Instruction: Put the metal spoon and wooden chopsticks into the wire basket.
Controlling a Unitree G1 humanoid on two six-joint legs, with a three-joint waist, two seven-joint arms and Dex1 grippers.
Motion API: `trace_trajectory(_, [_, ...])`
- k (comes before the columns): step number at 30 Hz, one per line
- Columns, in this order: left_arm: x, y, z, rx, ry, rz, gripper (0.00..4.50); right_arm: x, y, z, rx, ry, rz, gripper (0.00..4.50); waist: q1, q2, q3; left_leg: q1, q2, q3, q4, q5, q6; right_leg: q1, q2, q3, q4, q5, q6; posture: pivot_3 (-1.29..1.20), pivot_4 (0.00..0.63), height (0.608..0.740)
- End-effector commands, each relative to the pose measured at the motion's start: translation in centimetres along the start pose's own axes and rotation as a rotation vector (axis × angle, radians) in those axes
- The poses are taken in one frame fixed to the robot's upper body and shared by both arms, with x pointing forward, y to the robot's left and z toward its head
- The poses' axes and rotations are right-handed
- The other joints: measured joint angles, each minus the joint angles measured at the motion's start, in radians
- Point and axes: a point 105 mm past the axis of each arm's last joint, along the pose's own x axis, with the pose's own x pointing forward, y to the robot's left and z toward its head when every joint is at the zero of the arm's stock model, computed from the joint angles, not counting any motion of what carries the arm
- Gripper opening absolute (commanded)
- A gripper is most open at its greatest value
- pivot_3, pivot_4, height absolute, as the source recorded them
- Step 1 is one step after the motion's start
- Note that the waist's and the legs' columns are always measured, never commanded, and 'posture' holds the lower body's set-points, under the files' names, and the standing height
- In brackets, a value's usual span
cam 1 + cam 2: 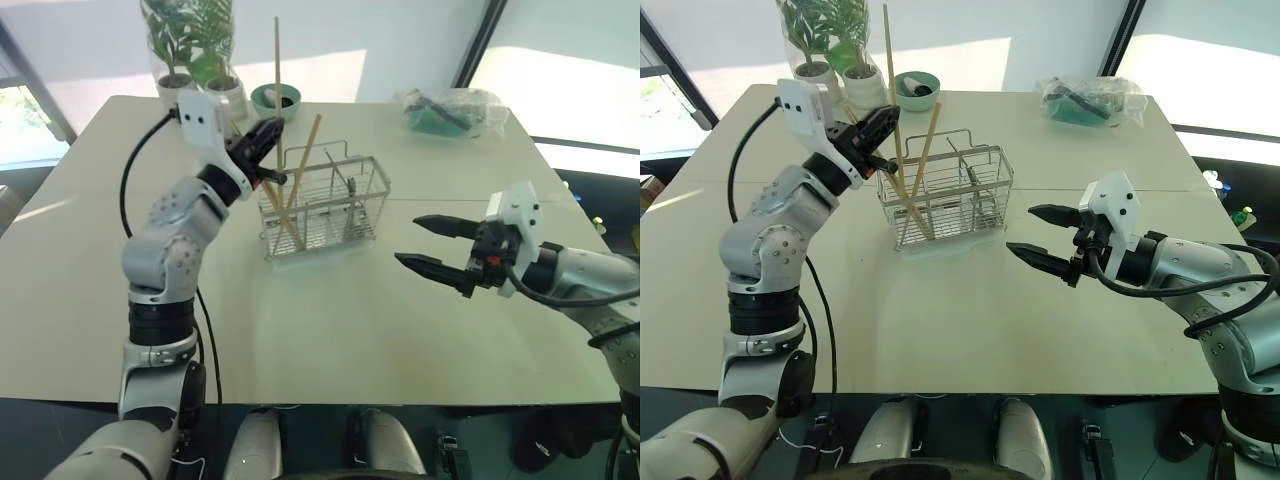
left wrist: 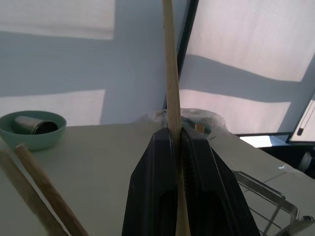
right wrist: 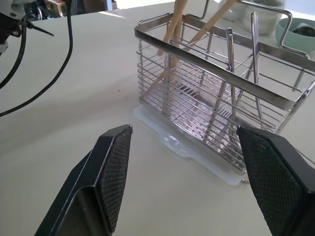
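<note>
Head camera, either eye: the left gripper (image 1: 268, 137) is raised just above the left end of the wire basket (image 1: 322, 206), its fingers pressed together on one of the wooden chopsticks (image 1: 278, 80). The held stick's long axis runs close to vertical; its upper end rises well above the fingers, and its lower end appears to point down toward the basket's left compartment, though whether the tip is already inside cannot be told. Two more chopsticks lean crossed in that same left compartment, their tops sticking out above the rim. The metal spoon (image 1: 352, 200) stands in a compartment further to the right, bowl end hidden. The right gripper (image 1: 436, 246) hovers over the table (image 1: 330, 320), off the basket's right end and well apart from it, fingers spread wide and empty. The left arm is clearly the nearer one to the drop point.

Left wrist view: the two black fingers (image 2: 152, 187) pinch the chopstick between their pads. A green bowl (image 2: 32, 129) holding a small metal cup sits beyond on the table.

Right wrist view: the basket rests on a clear plastic tray (image 3: 189, 150); the spoon handle and another thin metal utensil stand upright in the right-hand compartments.

Judgement: the remaining move is a downward release of the held stick.
</note>
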Motion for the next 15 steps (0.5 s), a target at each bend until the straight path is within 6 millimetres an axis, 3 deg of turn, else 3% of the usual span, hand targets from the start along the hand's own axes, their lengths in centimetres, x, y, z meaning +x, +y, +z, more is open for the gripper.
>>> trace_trajectory(1, [0.1,-0.2,0.8,0.0,-0.046,-0.003,1.19,-0.4,0.0,1.2,-0.041,-0.031,-0.014,3.52,0.0,0.0,0.0,0.0,0.0,0.0,0.0,0.0,0.0,0.0,0.0,0.0,0.0,0.0,0.0,0.0,0.15,0.717])
trace_trajectory(7, [-0.2,-0.4,1.9,-0.033,-0.084,0.003,4.29,-0.5,-0.4,1.2,-0.038,-0.029,-0.022,3.52,0.0,0.0,0.0,0.0,0.0,0.0,0.0,0.0,0.0,0.0,0.0,0.0,0.0,0.0,0.0,0.0,0.15,0.717])
trace_trajectory(8, [-0.3,-0.5,2.2,-0.028,-0.093,-0.002,4.46,-0.5,-0.5,1.2,-0.038,-0.028,-0.023,3.52,0.0,0.0,0.0,0.0,0.0,0.0,0.0,0.0,0.0,0.0,0.0,0.0,0.0,0.0,0.0,0.0,0.15,0.717])
trace_trajectory(13, [-1.4,-0.8,5.5,0.048,-0.101,-0.098,4.46,-0.5,-1.1,1.2,-0.052,-0.022,-0.031,3.52,-0.003,0.0,0.0,0.0,0.0,-0.001,0.0,0.0,0.0,0.0,0.0,0.0,0.0,0.0,0.0,0.0,0.15,0.717])
trace_trajectory(15, [-3.0,-0.2,6.2,0.132,-0.008,-0.182,4.46,-0.9,-2.0,1.4,-0.062,-0.017,-0.05,3.52,-0.007,0.001,0.0,0.0,0.0,0.0,0.0,0.0,0.0,-0.001,0.001,0.0,0.0,0.0,0.0,0.0,0.15,0.717])
